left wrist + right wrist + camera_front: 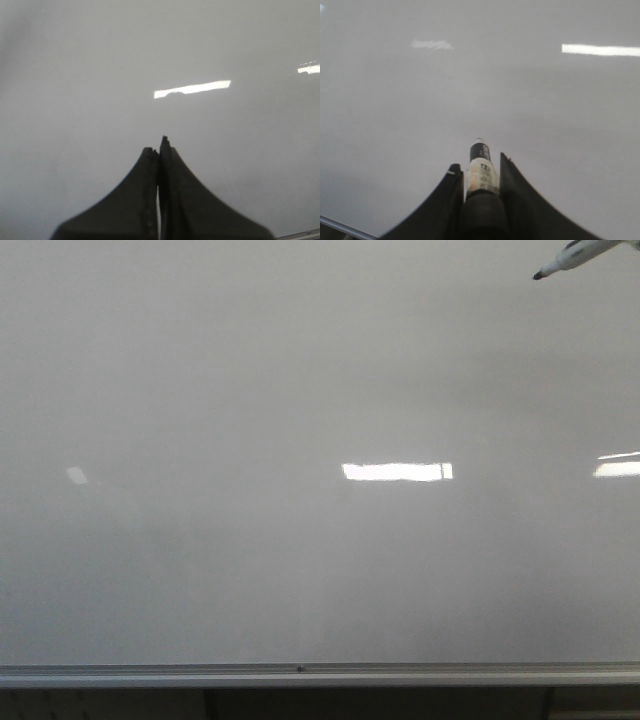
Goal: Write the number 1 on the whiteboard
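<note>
Front view shows the whiteboard [300,570] blank, no stroke yet. Left gripper [159,150] fingers pressed together, empty; right gripper [481,172] pinches the marker [481,172], tip ahead of its fingertips (off the board). Risk: slanted contact could skid the stroke.

Little of the room shows; what does appear sits along the near edge of the front view, under a silver frame strip, as a dark band [320,705]; within that band two darker upright posts [208,703] stand, one toward the left and one toward the right; paler patches lie at the far-left and far-right ends of the band, too dim to name. The lighting is soft and even, grey-toned; bright rectangular light reflections [397,471] show mid-scene, with another at the right edge [618,466] and a faint small one at the left [77,475]; they suggest overhead strip lamps.
</note>
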Available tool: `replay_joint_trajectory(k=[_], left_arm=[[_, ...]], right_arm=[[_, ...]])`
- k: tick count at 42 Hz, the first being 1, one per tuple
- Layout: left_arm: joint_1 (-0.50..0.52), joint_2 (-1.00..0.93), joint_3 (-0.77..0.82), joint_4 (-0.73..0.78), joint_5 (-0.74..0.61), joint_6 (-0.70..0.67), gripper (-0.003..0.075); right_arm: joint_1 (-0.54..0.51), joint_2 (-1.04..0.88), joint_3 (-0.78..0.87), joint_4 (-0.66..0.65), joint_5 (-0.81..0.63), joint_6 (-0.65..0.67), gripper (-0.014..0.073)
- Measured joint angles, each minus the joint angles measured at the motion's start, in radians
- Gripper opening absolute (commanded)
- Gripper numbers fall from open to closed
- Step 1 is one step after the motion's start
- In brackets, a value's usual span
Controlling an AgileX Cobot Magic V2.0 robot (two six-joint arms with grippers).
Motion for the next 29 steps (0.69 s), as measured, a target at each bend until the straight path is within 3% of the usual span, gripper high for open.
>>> replay_joint_trajectory(k=[13,29], left_arm=[[0.000,0.000,0.000,0.000,0.000,0.000,-0.0020],[0.000,0.000,0.000,0.000,0.000,-0.002,-0.0020]], right_arm=[[0.000,0.274,-0.176,-0.024,-0.048,-0.006,-0.0059],[0.000,0.349,-0.232,-0.044,-0.133,-0.006,-0.0059]])
